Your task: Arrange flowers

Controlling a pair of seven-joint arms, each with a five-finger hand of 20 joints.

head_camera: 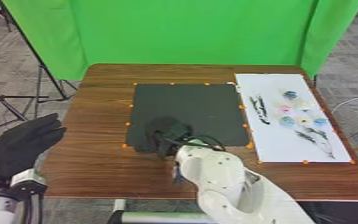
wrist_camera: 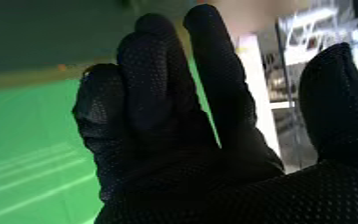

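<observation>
In the head view my right hand (head_camera: 168, 134) is over the lower part of the black mat (head_camera: 189, 102), nothing visible in it. In the right wrist view the right hand (wrist_camera: 189, 165) has its fingers fairly straight and the thumb apart. My left hand (head_camera: 26, 145) is open beyond the table's left edge. On the white sheet (head_camera: 278, 145) at the right lie a blue flower (head_camera: 290, 94), a pink flower (head_camera: 286, 107), a light blue flower (head_camera: 287, 121) and several others, with dark stems. A separate dark, slender item (head_camera: 261, 110) lies near the sheet's left side.
The brown table (head_camera: 95, 165) surrounds the mat and sheet, with small orange markers along their edges. A green backdrop (head_camera: 184, 35) stands behind the table. Black stand legs (head_camera: 42, 82) are off its left side, and a chair is partly visible at the right.
</observation>
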